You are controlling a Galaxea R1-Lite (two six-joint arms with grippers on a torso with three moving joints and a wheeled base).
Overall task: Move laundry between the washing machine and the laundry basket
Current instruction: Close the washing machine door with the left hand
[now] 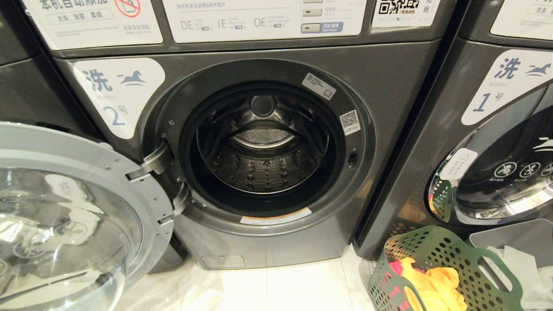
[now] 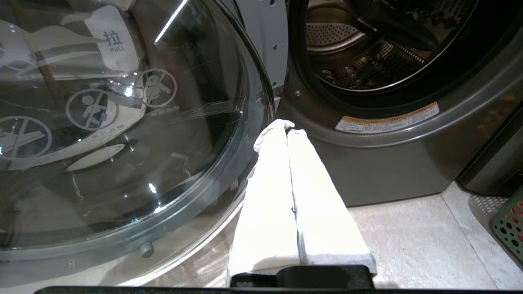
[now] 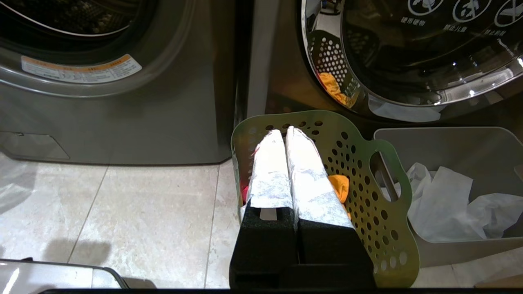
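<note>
Nearest the lens: the right gripper (image 3: 286,132), white-wrapped fingers pressed together, clamped on nothing. Directly beyond and below its tips, the green laundry basket (image 3: 367,183), perforated all over, standing on the tiled floor (image 3: 143,212) just in front of the closed washer marked 1 (image 1: 497,129). Inside the basket, the laundry: a yellow-orange garment (image 1: 436,287) on top, a red garment (image 1: 395,267) peeping out at the side toward the open machine. Beside the basket, on the far side from the open machine, a grey bin (image 3: 449,143) with white cloth (image 3: 445,200), not part of the job.

Left gripper (image 2: 288,127) also closed and empty, tips close to the hinge side of the washing machine marked 2 (image 1: 268,142), next to its glass door (image 2: 122,143), swung wide open. Drum (image 1: 263,160) looking empty, as far as visible.

Judged from this: clothes in the basket, nothing in the drum, so transfer not yet begun. Right gripper clearly the nearer one, almost above the pile; left one well apart from it. Pile bunched, no clear long axis. Probably needed first: opening the right fingers, then reaching down and forward into the basket.
</note>
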